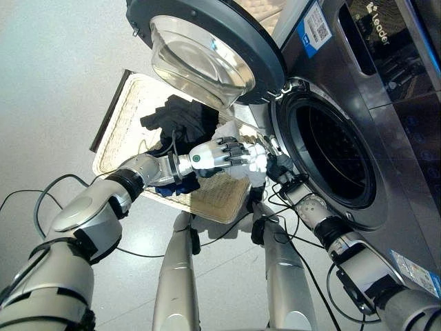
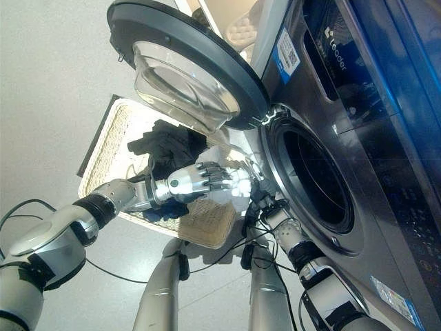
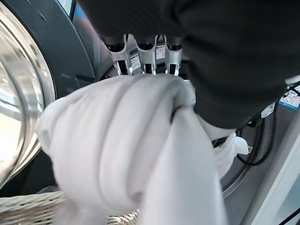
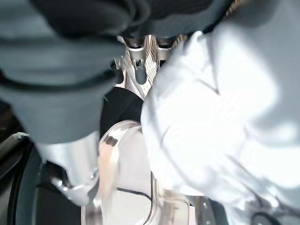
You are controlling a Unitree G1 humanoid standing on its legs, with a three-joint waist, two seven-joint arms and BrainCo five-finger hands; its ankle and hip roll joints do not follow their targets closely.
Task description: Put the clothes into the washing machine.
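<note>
The left robot hand (image 1: 224, 155) sits near the centre of the head views, just at 9 o'clock of the washing machine's (image 1: 386, 103) round drum opening (image 1: 334, 162). Its fingers are curled round a bunched white garment (image 1: 253, 165); in the left wrist view the fingers (image 3: 145, 58) dip into the top of the white cloth (image 3: 126, 150), which bulges below them and hangs down in folds.

The right robot hand (image 1: 279, 169) comes up from 5 o'clock and meets the same white garment at the left rim of the drum opening, touching the left robot hand's load from the machine side. In the right wrist view the white cloth (image 4: 220, 112) lies against the hand's fingers (image 4: 140, 70), but how far they close on it cannot be told.

The machine's door (image 1: 207, 48) stands swung open at 12 o'clock of the hands, its clear glass bowl (image 1: 196, 62) facing down toward the basket. A pale wicker basket (image 1: 131, 117) lies on the floor (image 1: 55, 83) at 9 o'clock of the drum opening, under the left forearm. Inside it rests a black garment (image 1: 182, 121), and a dark blue piece (image 1: 172, 187) shows just beneath the left wrist. The drum interior is dark.
</note>
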